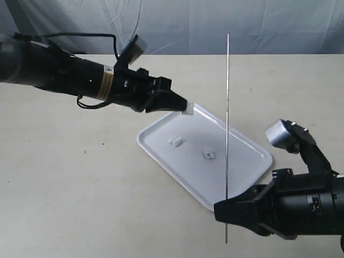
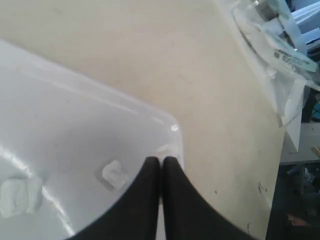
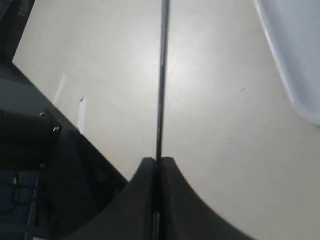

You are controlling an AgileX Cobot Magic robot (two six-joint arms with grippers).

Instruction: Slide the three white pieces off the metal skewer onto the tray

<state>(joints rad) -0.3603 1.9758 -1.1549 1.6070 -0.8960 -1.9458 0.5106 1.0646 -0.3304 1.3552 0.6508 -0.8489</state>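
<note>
The tray (image 1: 244, 153) lies askew at mid-table, and two white pieces (image 1: 176, 142) (image 1: 208, 153) rest on it. My left gripper (image 1: 184, 106) hovers over the tray's far corner, shut on a third white piece (image 1: 187, 112) that pokes out at its tips. The left wrist view shows the gripper (image 2: 161, 160) closed above the tray (image 2: 60, 115), a pale bit of the held piece (image 2: 167, 149) just past the tips, and both loose pieces (image 2: 114, 174) (image 2: 17, 195). My right gripper (image 1: 220, 207) is shut on the bare metal skewer (image 1: 228, 107) and holds it upright near the tray's near right edge. The right wrist view shows the skewer (image 3: 162, 75) pinched in the gripper (image 3: 159, 160).
The beige table (image 1: 80, 177) runs wide to the left of the tray. A grey cloth backdrop (image 1: 269, 21) hangs behind it. Clear plastic wrapping (image 2: 280, 45) lies at the table's edge in the left wrist view. The table's edge and dark floor (image 3: 30, 150) show beside the right gripper.
</note>
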